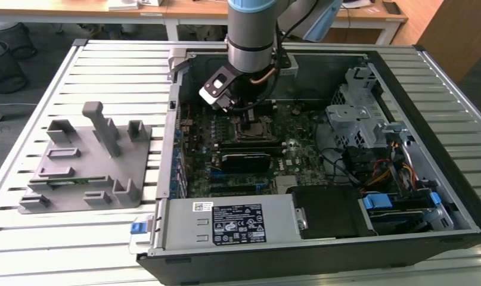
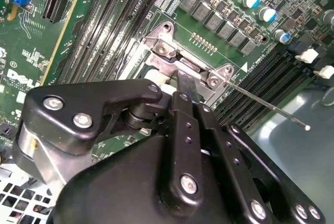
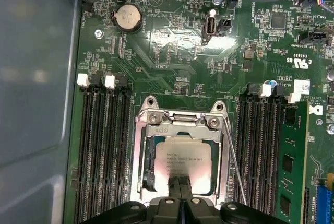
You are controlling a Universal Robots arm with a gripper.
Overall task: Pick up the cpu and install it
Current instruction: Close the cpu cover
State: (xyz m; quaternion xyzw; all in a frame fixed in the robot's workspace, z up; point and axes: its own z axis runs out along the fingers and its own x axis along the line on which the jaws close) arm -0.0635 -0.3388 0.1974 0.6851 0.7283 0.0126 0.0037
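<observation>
End effector [image 3: 181, 183] is closed: in the first wrist view the two fingertips [image 3: 176, 187] are pressed together with no gap seen. Nothing is seen clamped between them. The tips are set over one edge of the cpu [image 3: 182, 156]; whether the metal top is actually touched cannot be told.

The cpu is lying flat and square inside the window of the socket frame [image 3: 177, 122] on the motherboard [image 3: 172, 51], between the two banks of memory slots [image 3: 104, 151]. It is judged to be seated in place, not carried.

The lever rod [image 2: 266, 104] is seen in the second wrist view standing off the board at an angle. It is judged unlatched, so the frame is probably not locked down yet.

Placement reasons, as judged:
- The computer case [image 1: 320, 265] is laid on its side on the table [image 1: 65, 250] with the panel off, so the socket faces up.
- The arm [image 1: 252, 36] is brought in from above at the far middle of the case, so the tips are kept vertical over the socket and clear of the slots on either side.
- The grey fixture [image 1: 89, 173] is kept at the exterior view's left, well apart from the case, out of the arm's way.
</observation>
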